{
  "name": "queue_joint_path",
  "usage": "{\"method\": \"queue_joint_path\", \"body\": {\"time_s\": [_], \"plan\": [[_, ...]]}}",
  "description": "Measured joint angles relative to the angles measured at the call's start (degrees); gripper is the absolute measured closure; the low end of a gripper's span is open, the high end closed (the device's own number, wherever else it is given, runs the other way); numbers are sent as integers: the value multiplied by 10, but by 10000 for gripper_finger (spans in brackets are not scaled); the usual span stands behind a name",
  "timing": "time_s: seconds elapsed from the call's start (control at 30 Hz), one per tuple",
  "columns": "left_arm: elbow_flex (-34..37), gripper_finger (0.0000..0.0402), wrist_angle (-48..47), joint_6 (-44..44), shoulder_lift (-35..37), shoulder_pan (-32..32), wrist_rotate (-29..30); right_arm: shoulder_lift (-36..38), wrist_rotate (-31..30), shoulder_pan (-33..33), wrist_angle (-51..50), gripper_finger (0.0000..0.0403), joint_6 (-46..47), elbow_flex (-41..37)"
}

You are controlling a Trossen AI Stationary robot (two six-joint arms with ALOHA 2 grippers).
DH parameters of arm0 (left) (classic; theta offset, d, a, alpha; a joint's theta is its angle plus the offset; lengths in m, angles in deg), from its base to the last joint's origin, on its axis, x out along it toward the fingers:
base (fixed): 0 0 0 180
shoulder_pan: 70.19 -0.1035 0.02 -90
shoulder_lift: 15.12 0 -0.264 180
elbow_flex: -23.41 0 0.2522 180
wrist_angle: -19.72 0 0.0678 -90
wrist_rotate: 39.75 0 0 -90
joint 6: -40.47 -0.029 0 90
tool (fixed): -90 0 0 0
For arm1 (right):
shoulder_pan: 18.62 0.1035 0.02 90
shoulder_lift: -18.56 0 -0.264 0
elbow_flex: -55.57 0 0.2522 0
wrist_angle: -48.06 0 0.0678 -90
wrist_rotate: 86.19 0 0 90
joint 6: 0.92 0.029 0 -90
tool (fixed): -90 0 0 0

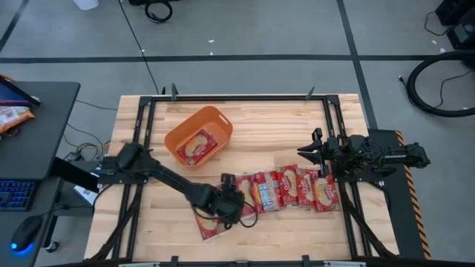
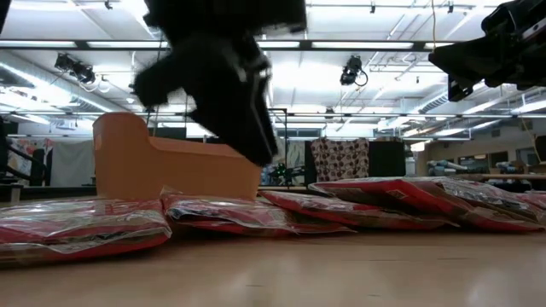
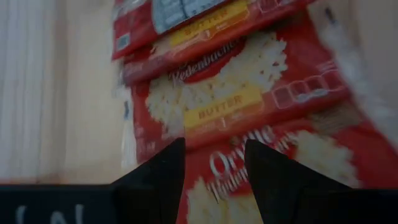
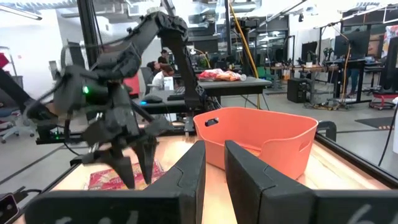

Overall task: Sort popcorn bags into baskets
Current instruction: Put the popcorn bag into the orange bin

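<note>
Several red popcorn bags (image 1: 286, 189) lie flat in an overlapping row along the table's near side, with one more (image 1: 211, 225) at the row's left end. The orange basket (image 1: 178, 137) stands farther back, and one bag (image 1: 197, 146) lies in it. My left gripper (image 1: 243, 213) hangs open above the left end of the row. In the left wrist view its gap (image 3: 214, 152) is over a bag (image 3: 280, 155), and the low view shows its fingers (image 2: 260, 153) clear above the packets (image 2: 230, 213). My right gripper (image 1: 303, 152) waits slightly open, raised by the table's right side.
Black frame rails (image 1: 141, 148) run along the table's left and right sides. Bare wood (image 1: 274, 122) lies between the basket and the right arm. Beyond the table are a desk with a keyboard (image 1: 15, 194) and, in the right wrist view, people (image 4: 163, 74) at benches.
</note>
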Motion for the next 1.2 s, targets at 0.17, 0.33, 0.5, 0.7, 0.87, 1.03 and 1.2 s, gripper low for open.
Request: {"method": "queue_joint_path", "body": {"time_s": [0.17, 0.33, 0.5, 0.7, 0.87, 1.03, 1.2], "plan": [[-1, 230, 17, -170, -24, -7, 16, 0, 0, 0, -1, 337, 0, 0], [-1, 230, 21, -301, -41, -6, 34, 0, 0, 0, -2, 337, 0, 0], [-1, 230, 29, -362, -54, -9, 37, 0, 0, 0, -1, 337, 0, 0], [-1, 230, 52, -372, -64, -14, 36, 0, 0, 0, -1, 337, 0, 0], [-2, 269, 66, -385, -74, -17, 32, 0, 0, 0, -2, 337, 0, 0], [-1, 352, 75, -345, -80, -18, 24, 0, 0, 0, -2, 337, 0, 0], [0, 392, 70, -279, -67, -16, 26, 0, 0, 0, -1, 337, 0, 0]]}}
